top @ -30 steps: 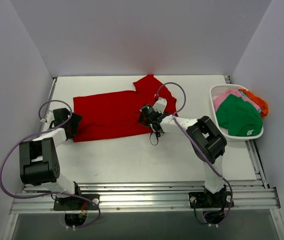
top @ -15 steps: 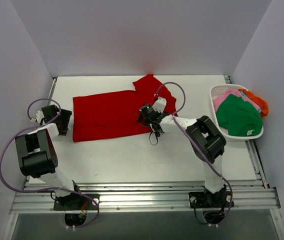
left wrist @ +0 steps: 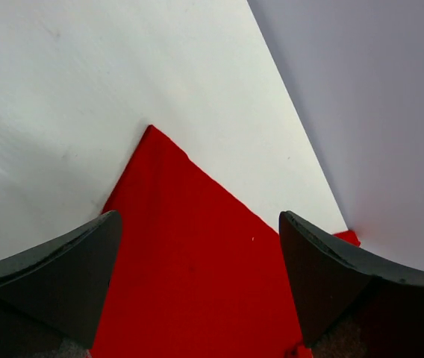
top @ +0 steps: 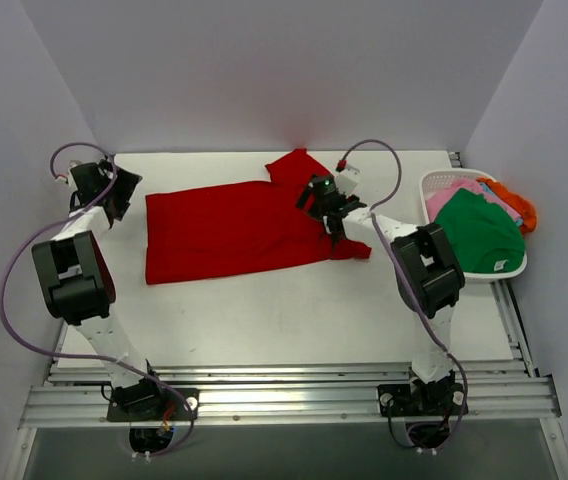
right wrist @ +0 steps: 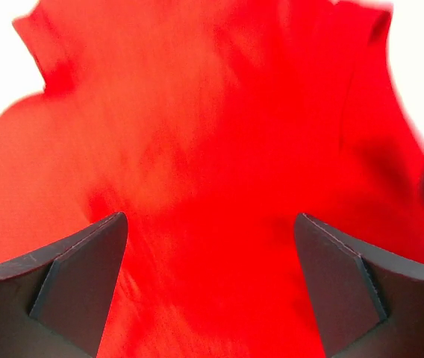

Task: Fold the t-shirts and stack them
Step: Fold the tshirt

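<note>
**Location.** The red shirt (top: 234, 228) lies spread on the table (top: 264, 310), hem to the left and sleeves to the right. The right-hand part is rumpled. A green shirt (top: 476, 232), a pink shirt (top: 464, 190) and an orange shirt (top: 516, 205) are heaped in the white basket (top: 430, 190) at the right edge.

**Fingers.** The left fingers (top: 116, 192) are spread wide and hold nothing. They hang off the cloth, near its far-left corner. The right fingers (top: 316, 198) are also spread wide and empty, poised over the rumpled sleeve end. The right wrist view is blurred, so I cannot tell whether they touch the fabric.

**Handling, assessed.** The cloth looks thin, light and limp. It will likely sag and drag, and it will not hold a shape unaided. There is little risk of breakage. The main risk is bunching, or pinching two layers at once. The soundest holds appear to be the hem corners on the left and the shoulder seams on the right, taken at an edge and not from the flat middle.

**Markings.** No print or brand shows on the red shirt. A small white tag sits at the near edge of the green shirt, too small to read.
</note>
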